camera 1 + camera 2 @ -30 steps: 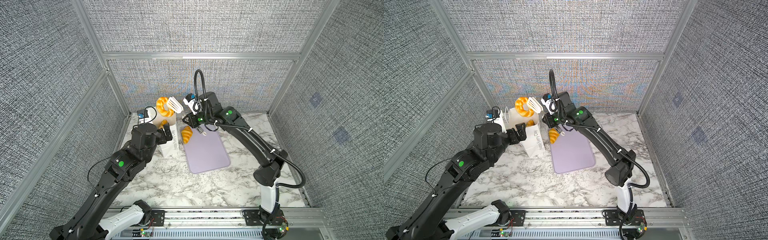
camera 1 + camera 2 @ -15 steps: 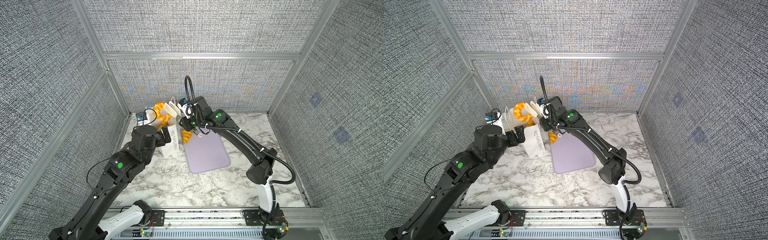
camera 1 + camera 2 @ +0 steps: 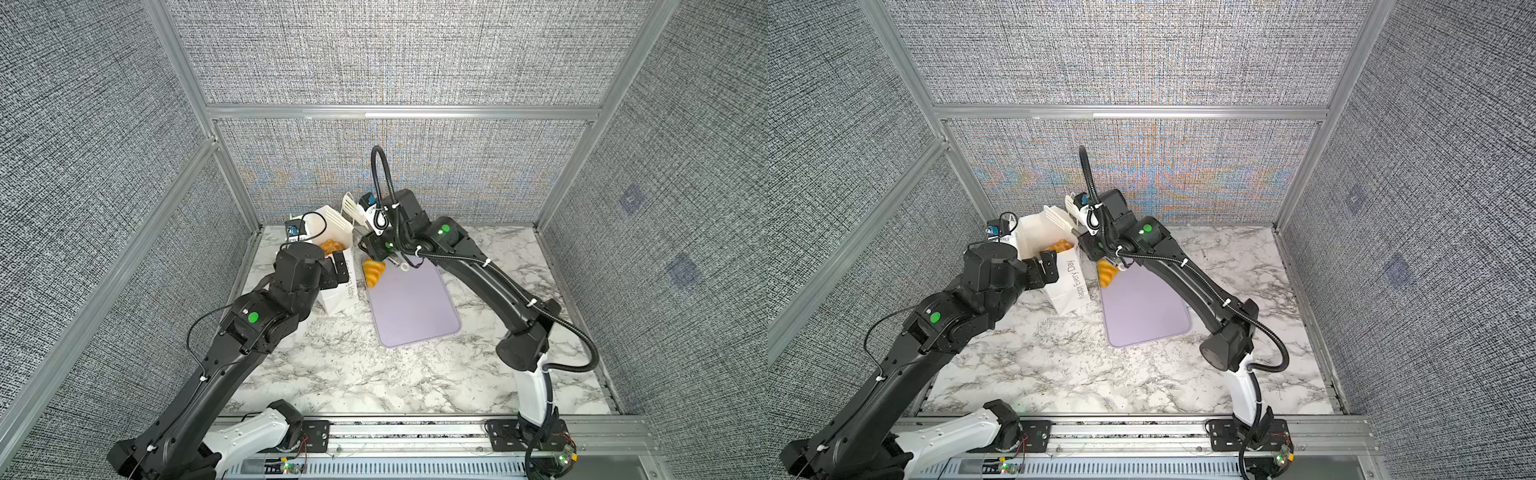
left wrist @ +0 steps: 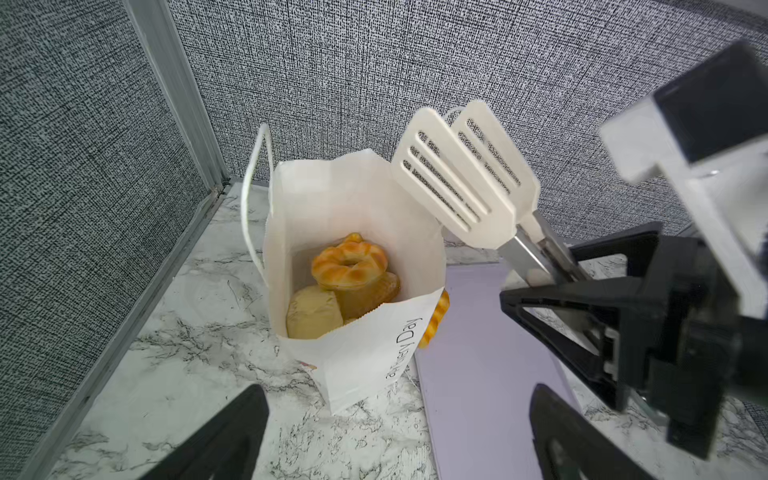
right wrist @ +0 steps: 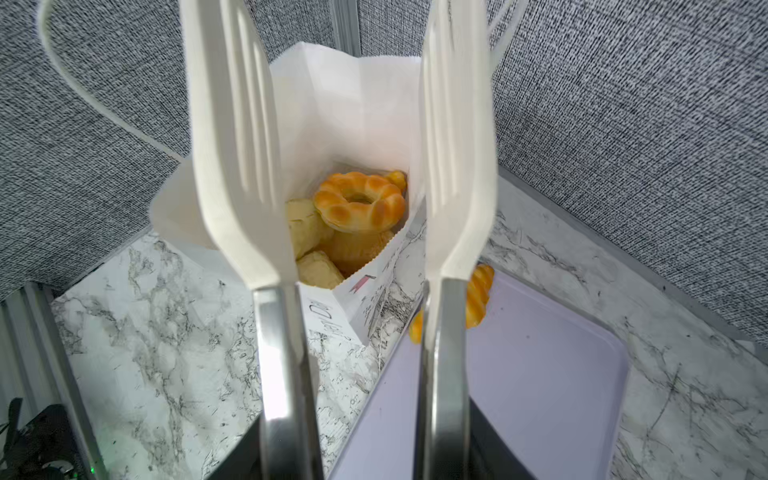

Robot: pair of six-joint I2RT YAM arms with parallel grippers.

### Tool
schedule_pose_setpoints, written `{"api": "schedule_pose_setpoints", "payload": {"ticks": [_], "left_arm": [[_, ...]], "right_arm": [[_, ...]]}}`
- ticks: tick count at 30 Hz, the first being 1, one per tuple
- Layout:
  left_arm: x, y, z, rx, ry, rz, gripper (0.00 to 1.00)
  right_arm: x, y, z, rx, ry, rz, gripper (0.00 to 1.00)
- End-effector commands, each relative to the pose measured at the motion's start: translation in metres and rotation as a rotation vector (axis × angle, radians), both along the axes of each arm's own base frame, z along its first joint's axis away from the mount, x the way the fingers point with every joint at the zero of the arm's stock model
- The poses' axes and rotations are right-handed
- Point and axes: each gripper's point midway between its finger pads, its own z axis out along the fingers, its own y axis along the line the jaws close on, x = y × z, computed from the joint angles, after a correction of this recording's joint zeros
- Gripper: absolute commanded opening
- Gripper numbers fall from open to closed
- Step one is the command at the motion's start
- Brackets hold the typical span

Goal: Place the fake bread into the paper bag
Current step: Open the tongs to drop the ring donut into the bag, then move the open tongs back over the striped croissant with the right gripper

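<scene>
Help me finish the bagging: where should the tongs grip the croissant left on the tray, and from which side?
I'd grip the croissant across its thick middle, coming straight down from above with the tongs: the paper bag stands close beside it, and it lies flat on the tray.

The tall white paper bag stands upright and open on the white-and-grey marble tabletop, with one white string handle raised at its side. Inside, a golden ring-shaped toy pastry rests on a pale yellow roll and a darker orange-brown piece. A golden striped croissant lies on the flat lavender tray, partly hidden behind the bag wall. The white slotted tongs, blades slightly apart, hang above the bag's tray-side rim, their metal arms clamped in the black right gripper. The left gripper fingers stand wide apart.
</scene>
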Motion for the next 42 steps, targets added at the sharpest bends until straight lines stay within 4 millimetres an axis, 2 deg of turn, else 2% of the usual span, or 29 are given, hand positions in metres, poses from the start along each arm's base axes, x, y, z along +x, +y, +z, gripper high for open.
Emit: {"api": "schedule_pose_setpoints", "payload": {"ticks": [1,6,12,17,21,25,33,37,42], "left_arm": [[0.002,-0.005,0.004,-0.032,-0.021,-0.018,0.99],[0.001,-0.008,-0.002,-0.062,-0.01,-0.021,0.99],[0.008,-0.026,-0.003,-0.12,-0.044,-0.058,0.99],[0.013,-0.046,-0.017,-0.109,-0.015,-0.085,0.99],[0.013,-0.055,-0.027,-0.122,0.0,-0.088,0.99],[0.01,-0.06,-0.042,-0.158,0.015,-0.091,0.99],[0.006,-0.064,-0.075,-0.162,0.071,-0.08,0.99],[0.004,-0.064,-0.089,-0.151,0.095,-0.074,0.99],[0.001,-0.06,-0.107,-0.151,0.124,-0.062,0.99]], "right_arm": [[-0.009,-0.003,0.015,0.019,-0.046,0.037,0.51],[-0.013,-0.035,0.023,-0.002,-0.111,-0.05,0.5],[-0.006,-0.085,0.011,-0.03,-0.12,-0.188,0.5],[0.002,-0.119,-0.018,-0.07,-0.046,-0.285,0.5],[0.007,-0.132,-0.059,-0.101,0.055,-0.319,0.51],[0.01,-0.135,-0.104,-0.15,0.169,-0.33,0.51],[0.007,-0.123,-0.181,-0.301,0.372,-0.279,0.52],[0.001,-0.112,-0.203,-0.337,0.426,-0.246,0.52],[-0.003,-0.097,-0.219,-0.357,0.464,-0.212,0.53]]}}
